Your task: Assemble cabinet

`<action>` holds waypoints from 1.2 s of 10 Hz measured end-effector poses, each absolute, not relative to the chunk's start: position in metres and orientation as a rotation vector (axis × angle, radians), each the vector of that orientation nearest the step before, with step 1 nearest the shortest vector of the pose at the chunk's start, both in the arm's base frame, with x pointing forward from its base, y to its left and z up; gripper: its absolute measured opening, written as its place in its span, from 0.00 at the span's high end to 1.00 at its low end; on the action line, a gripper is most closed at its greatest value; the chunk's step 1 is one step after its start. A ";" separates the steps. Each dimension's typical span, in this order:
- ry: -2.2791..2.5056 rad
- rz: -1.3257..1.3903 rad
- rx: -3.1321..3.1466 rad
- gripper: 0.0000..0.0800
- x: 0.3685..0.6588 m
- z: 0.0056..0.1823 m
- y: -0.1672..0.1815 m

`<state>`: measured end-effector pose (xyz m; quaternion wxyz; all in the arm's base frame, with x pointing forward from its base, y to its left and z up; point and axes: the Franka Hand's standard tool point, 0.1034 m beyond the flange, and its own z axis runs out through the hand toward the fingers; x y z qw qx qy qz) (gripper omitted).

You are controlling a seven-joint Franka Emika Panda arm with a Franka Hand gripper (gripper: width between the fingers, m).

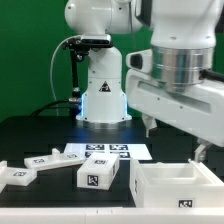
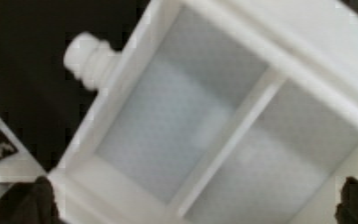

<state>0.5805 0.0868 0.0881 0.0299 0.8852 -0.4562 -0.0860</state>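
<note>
The cabinet (image 1: 170, 188) stands on the bench (image 1: 40, 130) at the exterior view's right, open face up. The end effector (image 2: 190, 205) hangs directly above it, but the coming move turns on a sideways reach, not a straight descent. In the wrist view the two dark fingertips (image 2: 25, 205) sit far apart at opposite edges of the picture, with the cabinet's body between them. The end effector is therefore spread wide and carries nothing. From the exterior view it seems to hover clear of the cabinet's rim, though how close is hard to judge. The cabinet's long walls and its inner divider (image 2: 229, 150) run across the line on which the fingers would close. They are skewed from square to that line, so I judge a small wrist turn would be wanted before any pinch or push. A short ribbed stub (image 2: 91, 58) sticks out from one outer wall. Counted: one arm, one end effector, one cabinet with one divider showing, and one stub. There is one marker board (image 1: 105, 152) in front of the robot base (image 1: 100, 95). As far as I can tell, three small tagged white blocks (image 1: 100, 175) lie left of the cabinet in the exterior view, the nearest close beside it.
</note>
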 end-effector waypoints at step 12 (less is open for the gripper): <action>-1.298 -0.191 2.897 0.00 0.584 0.100 0.060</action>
